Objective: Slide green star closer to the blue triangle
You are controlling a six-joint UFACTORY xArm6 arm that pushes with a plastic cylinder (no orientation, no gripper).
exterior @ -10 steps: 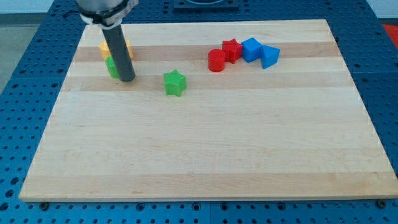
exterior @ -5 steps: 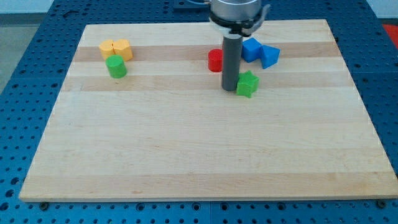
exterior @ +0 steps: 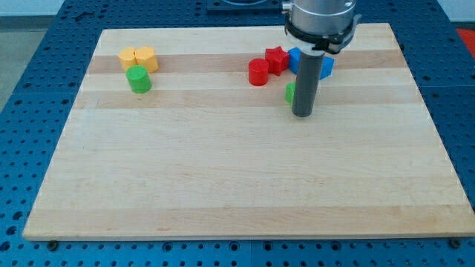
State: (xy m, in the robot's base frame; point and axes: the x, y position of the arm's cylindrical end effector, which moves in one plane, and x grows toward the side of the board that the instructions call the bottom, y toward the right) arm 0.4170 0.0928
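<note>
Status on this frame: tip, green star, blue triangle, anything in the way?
My tip down on the board, right in front of the green star, hiding most of it. Blue triangle just beyond, also partly hidden. Nothing visible between them.

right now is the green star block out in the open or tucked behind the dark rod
Tucked behind. Only a green sliver of the green star block shows at the view's left of the dark rod; my tip sits just below it.
</note>
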